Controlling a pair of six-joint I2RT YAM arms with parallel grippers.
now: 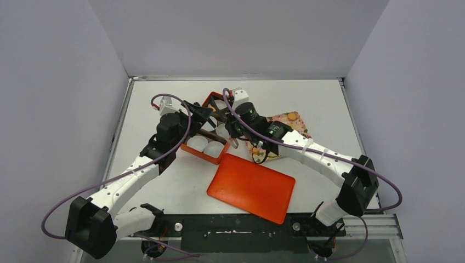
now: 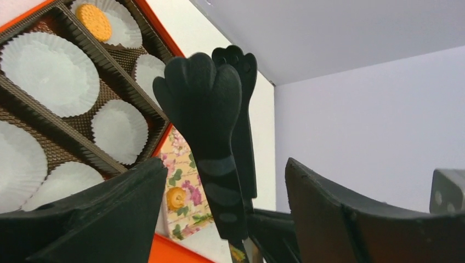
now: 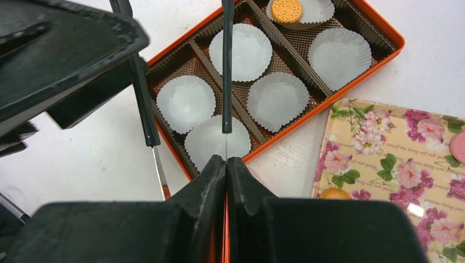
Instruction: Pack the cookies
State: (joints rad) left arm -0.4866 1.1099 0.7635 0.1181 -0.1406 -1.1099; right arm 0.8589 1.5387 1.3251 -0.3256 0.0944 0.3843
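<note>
Right end effector [image 3: 226, 160] is clenched on one thin arm of the black tongs [image 2: 204, 104]. The tongs stand up between the left end effector's [image 2: 225, 170] spread jaws, gaps either side. One orange cookie [image 3: 287, 10] sits in a paper cup [image 3: 315, 11] at the top of the box [image 3: 397, 39]. Another orange cookie [image 3: 333, 193] and a pink cookie [image 3: 458, 147] lie on the flowery tray [image 3: 384, 181], lower right.

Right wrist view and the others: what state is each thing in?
box, open, lid off
lid, lying flat on the table
paper cups, one holds a cookie, others seen empty
tongs, empty, clamped in right fingers
right fingers, shut on the tongs
left fingers, open, tongs between them
tray, cookies lying on it
</note>
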